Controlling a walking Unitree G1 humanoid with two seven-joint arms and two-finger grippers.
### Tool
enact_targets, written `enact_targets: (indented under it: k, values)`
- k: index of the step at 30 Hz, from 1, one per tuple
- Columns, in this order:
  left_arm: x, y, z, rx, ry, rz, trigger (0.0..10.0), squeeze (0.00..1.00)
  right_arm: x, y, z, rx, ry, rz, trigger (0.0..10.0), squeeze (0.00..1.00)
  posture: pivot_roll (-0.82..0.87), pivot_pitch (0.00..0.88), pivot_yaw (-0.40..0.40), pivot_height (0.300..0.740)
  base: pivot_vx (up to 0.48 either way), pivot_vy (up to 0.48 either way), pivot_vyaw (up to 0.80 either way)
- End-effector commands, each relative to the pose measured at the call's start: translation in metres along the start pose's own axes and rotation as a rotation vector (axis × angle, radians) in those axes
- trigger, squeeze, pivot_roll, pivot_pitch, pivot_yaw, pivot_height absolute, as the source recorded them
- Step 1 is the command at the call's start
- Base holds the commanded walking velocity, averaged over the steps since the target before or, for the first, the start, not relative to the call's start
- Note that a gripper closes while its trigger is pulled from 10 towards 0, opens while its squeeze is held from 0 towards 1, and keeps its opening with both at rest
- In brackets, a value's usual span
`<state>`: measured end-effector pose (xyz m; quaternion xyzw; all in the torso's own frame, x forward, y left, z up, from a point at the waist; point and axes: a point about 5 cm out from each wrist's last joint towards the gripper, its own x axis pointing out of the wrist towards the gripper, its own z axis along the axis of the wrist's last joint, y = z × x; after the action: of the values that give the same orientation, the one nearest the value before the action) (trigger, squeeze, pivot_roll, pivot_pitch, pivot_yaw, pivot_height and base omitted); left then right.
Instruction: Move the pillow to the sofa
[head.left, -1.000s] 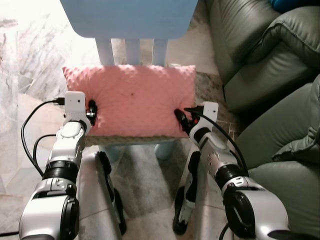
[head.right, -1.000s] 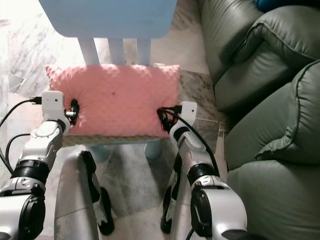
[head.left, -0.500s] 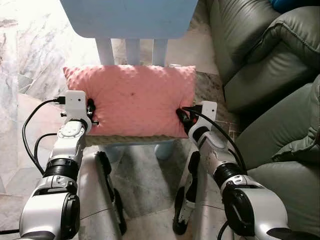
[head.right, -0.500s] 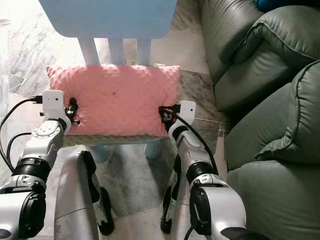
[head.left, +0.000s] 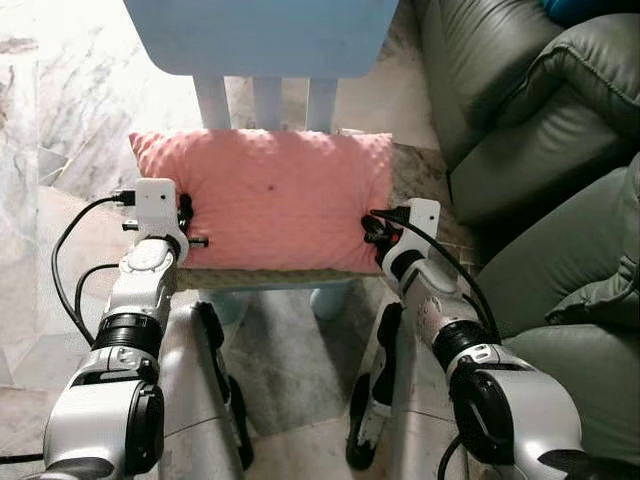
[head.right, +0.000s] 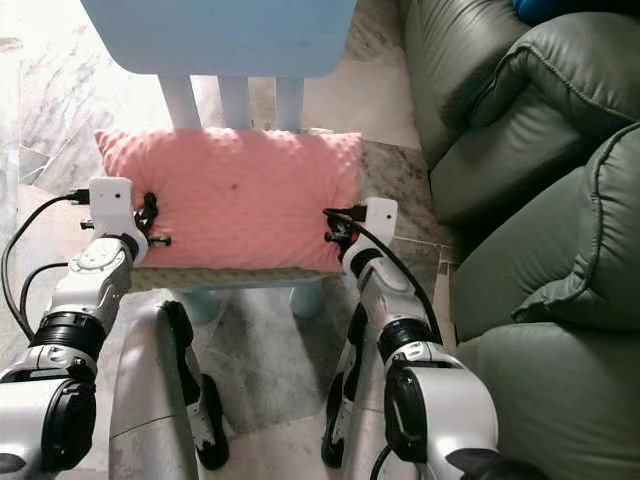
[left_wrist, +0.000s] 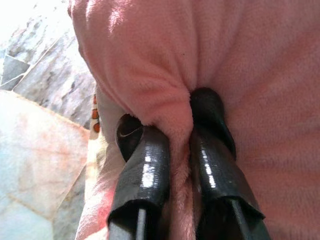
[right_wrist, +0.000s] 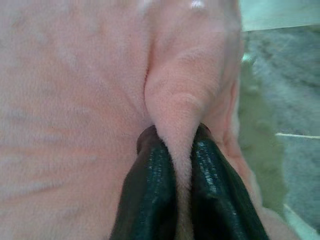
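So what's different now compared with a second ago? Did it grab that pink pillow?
Yes. Both grippers closed in: the right gripper, open beside the pillow a second ago, now pinches a fold of its edge, and the left gripper pinches the opposite edge. The pillow itself still lies on the blue chair, beside the sofa.
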<state>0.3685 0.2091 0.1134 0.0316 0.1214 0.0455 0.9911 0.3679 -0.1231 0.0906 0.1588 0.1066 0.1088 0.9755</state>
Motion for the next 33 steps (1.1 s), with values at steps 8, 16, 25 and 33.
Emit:
enact_targets:
  k: [8, 16, 25, 33]
  values:
    - [0.007, -0.006, 0.008, -0.028, 0.012, -0.015, 0.0, 0.0, 0.003, -0.01, 0.017, -0.014, -0.011, -0.035, 0.0, 0.0, 0.0, 0.2, -0.107, 0.5, 0.0, 0.0, 0.0]
    - [0.014, -0.006, 0.041, -0.024, -0.104, 0.02, 0.0, 0.0, 0.01, -0.004, 0.042, -0.077, -0.06, 0.016, 0.0, 0.0, 0.01, 0.093, -0.095, 0.5, 0.0, 0.0, 0.0]
    - [0.001, -0.015, 0.042, 0.041, -0.228, -0.068, 0.0, 0.0, 0.001, -0.005, 0.053, -0.311, -0.119, 0.19, 0.0, 0.0, 0.03, 0.0, -0.024, 0.5, 0.0, 0.0, 0.0]
    - [-0.026, -0.01, -0.008, 0.046, -0.186, -0.036, 0.0, 0.0, -0.029, -0.029, 0.035, -0.316, -0.231, 0.085, 0.0, 0.0, 0.04, 0.0, -0.018, 0.5, 0.0, 0.0, 0.0]
